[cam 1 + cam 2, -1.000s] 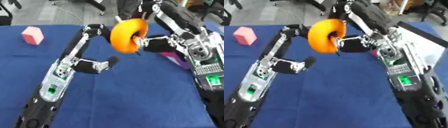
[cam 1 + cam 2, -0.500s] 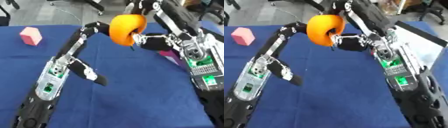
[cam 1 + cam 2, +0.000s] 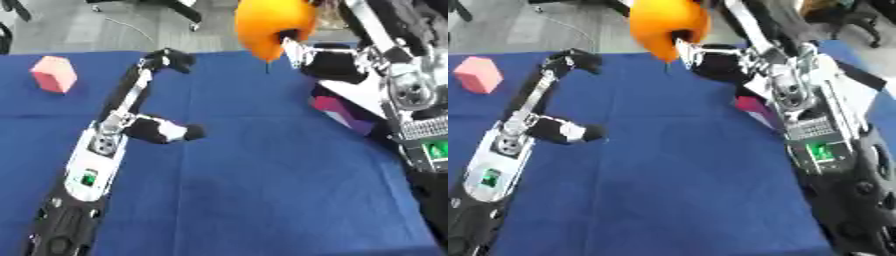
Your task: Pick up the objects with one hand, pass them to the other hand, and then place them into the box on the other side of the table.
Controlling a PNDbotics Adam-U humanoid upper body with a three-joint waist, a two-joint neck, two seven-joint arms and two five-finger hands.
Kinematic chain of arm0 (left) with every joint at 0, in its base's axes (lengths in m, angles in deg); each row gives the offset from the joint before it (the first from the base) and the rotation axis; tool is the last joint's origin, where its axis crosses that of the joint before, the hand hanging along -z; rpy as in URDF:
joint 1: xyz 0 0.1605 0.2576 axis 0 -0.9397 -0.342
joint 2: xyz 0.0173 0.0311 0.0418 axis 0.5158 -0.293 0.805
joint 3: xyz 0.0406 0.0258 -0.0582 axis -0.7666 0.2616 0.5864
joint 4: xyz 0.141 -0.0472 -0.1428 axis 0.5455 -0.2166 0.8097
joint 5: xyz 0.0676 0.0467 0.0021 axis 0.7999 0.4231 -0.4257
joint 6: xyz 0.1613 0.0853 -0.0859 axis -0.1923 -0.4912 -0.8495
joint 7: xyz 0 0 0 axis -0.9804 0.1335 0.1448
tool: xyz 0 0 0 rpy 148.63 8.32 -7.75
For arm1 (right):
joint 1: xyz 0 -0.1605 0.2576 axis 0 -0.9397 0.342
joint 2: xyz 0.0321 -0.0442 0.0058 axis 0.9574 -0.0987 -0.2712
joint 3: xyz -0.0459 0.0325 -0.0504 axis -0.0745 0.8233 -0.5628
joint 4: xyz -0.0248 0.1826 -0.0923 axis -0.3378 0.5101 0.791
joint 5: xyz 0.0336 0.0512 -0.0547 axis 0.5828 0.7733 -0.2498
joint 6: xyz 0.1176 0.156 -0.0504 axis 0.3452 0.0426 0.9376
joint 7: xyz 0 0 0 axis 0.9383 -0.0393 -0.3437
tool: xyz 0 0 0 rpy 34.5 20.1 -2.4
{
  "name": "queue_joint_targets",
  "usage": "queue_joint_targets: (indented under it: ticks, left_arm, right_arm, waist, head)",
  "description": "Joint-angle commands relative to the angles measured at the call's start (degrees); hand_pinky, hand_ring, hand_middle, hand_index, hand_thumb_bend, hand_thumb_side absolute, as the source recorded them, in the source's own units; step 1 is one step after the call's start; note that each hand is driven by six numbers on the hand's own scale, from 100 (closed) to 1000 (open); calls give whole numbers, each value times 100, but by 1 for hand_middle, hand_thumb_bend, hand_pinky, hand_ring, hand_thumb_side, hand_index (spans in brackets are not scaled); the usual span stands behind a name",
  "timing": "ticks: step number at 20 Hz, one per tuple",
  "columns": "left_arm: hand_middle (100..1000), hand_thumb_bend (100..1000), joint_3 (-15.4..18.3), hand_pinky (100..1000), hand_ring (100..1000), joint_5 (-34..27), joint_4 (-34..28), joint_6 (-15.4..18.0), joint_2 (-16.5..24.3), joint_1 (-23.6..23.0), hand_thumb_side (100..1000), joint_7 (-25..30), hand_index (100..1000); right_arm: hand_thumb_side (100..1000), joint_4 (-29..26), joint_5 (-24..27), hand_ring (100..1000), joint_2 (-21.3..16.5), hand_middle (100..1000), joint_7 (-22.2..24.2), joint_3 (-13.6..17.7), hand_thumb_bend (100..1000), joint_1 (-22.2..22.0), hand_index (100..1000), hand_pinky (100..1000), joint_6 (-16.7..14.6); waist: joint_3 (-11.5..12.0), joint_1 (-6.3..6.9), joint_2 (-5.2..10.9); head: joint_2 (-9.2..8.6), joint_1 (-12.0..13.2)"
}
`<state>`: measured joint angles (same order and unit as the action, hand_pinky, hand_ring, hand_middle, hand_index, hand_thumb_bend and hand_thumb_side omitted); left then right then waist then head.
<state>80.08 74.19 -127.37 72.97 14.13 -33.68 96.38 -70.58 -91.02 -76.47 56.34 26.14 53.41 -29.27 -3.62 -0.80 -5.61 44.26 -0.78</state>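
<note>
Your right hand (image 3: 328,62) holds the orange ring (image 3: 271,26) up high. The box is partly hidden behind your right arm. Your left hand (image 3: 162,131) is curled, holding nothing.

Right hand (image 3: 710,60) gripping orange ring (image 3: 667,25) — pink block (image 3: 476,75) far left

Right hand (image 3: 319,60) raised, fingers curled; left arm folded.

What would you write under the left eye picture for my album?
Right hand lifts an orange ring above the blue table.
</note>
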Motion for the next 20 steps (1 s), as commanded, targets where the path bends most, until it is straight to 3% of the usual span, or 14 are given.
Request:
queue_joint_targets:
  ticks: [1,4,10,15,20]
  left_arm:
    - [686,800,244,809,651,-56,-136,-131,174,-80,623,-274,797]
    - [678,765,413,808,645,-158,-373,-235,200,-269,634,-474,787]
    - [663,721,686,803,631,-420,-986,-456,8,-638,635,-746,768]
    - [657,709,787,801,626,-589,-1305,-565,-19,-787,634,-827,762]
    - [655,704,805,800,625,-626,-1447,-621,-1,-825,636,-828,761]
  right_arm:
    - [100,-86,307,659,-612,458,-566,502,100,8,312,576,375]
    - [100,426,401,661,-996,457,-959,705,100,-36,317,563,705]
    - [100,2456,414,664,-1580,455,-1830,883,100,6,343,544,1028]
    - [100,3918,732,680,-2000,470,-2225,979,100,-30,367,560,872]
    - [100,5070,1144,694,-2192,481,-2182,1003,100,-109,383,576,488]
  waist:
    - [36,19,-9]
    - [90,46,-17]
    - [264,108,-46]
    - [403,128,-78]
    - [438,107,-96]
  head:
    - [-14,-136]
    - [-14,-272]
    - [-14,-488]
    - [-14,-546]
    - [-14,-580]
